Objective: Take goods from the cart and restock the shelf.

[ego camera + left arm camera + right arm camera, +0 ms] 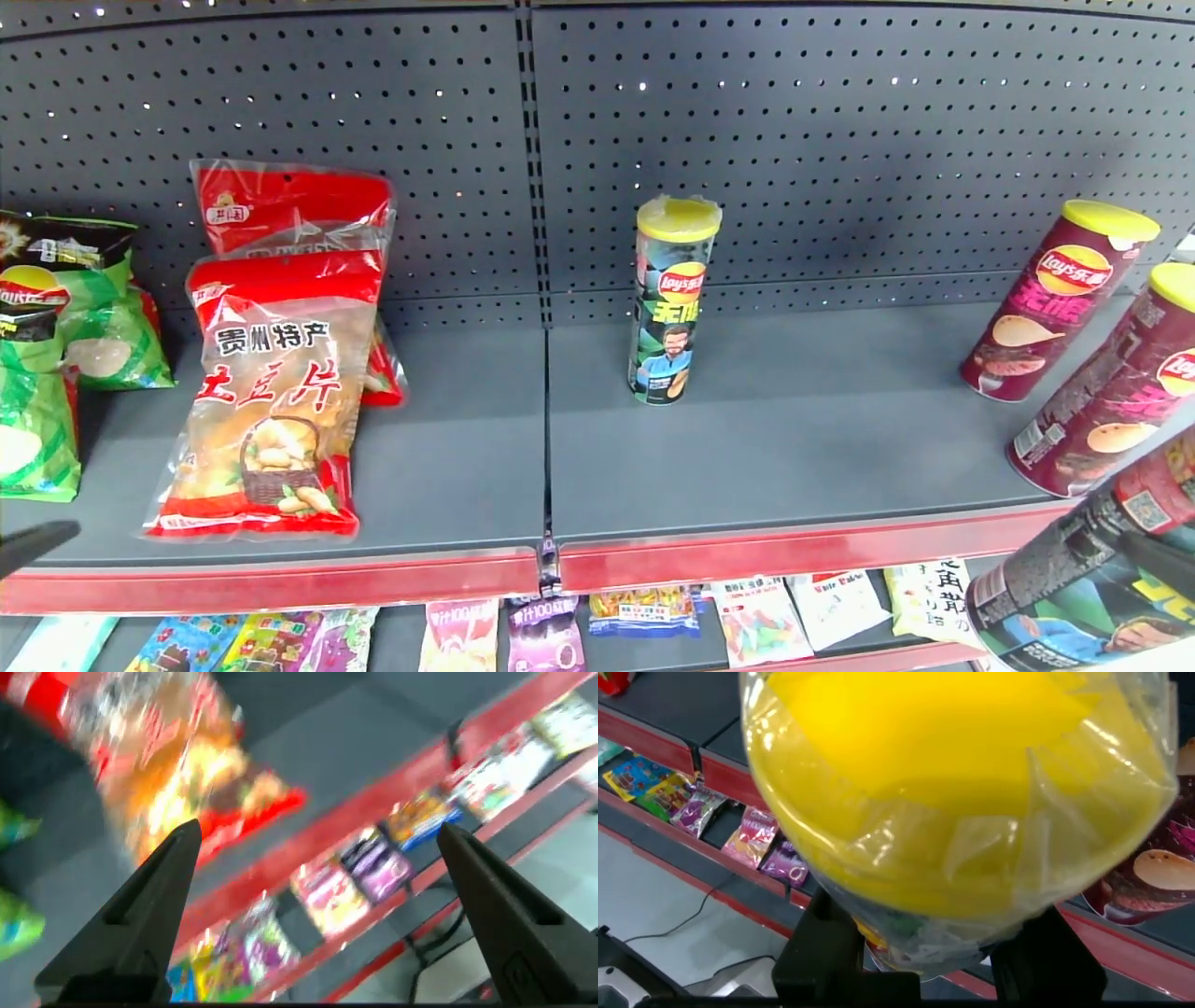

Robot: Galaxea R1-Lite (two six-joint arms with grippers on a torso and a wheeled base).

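Yellow-lidded and wrapped in clear film, the chip canister point(962, 784) is sitting clamped between the two dark fingers of the right gripper point(934, 957), which are closing on its body just past the lid. Gripping the side this way is leaving both ends free, probably so the tube can be stood upright. In the head view the canister is hanging tilted at the lower right, in front of and below the red shelf rail point(794, 551) and not yet on the grey shelf deck point(794, 439). A matching dark-labelled canister point(674, 299) is standing upright mid-shelf with bare deck around it, which I am judging to be the likely spot. Two maroon canisters point(1055, 303) are standing further right. The left gripper point(318, 833) is hanging spread wide and empty by the rail, near the red potato-slice bag point(271, 401). The right wrist view is revealing the finger hold and the film over the lid, while the head view is giving the tube's tilt and the free deck space
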